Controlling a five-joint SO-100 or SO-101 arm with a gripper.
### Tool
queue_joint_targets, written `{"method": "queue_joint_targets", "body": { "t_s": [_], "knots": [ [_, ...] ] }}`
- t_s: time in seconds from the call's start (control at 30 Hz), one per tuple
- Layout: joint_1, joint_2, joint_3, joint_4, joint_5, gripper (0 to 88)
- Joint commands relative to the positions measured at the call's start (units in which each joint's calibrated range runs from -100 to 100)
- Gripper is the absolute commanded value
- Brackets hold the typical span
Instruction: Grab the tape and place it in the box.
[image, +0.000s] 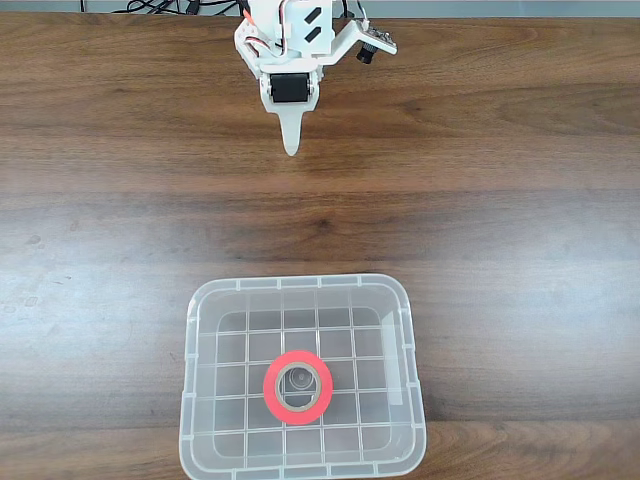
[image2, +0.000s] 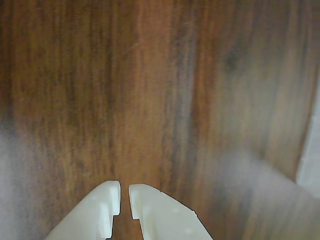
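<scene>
Small roll of bright red-orange tape (image: 298, 387) lies flat on the grid floor of the clear plastic rectangular box (image: 410, 350), well apart from the white two-finger gripper (image: 291, 150), straight down-frame of it in the fixed view. Gripper (image2: 124, 196) holds nothing, fingertips nearly closed, only a slit between them, over the bare brown wooden table (image2: 160, 90). Task looks done, probably.
</scene>
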Motion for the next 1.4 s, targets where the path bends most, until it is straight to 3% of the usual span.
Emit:
{"method": "queue_joint_targets", "body": {
  "t_s": [0.0, 0.17, 1.37],
  "knots": [
    [-0.3, -11.9, 5.0, -0.9, -0.8, 1.2],
    [-0.3, -19.5, 6.5, 3.3, -0.7, 1.1],
    [0.3, -18.9, 6.3, 3.7, -0.8, 1.3]
  ]
}}
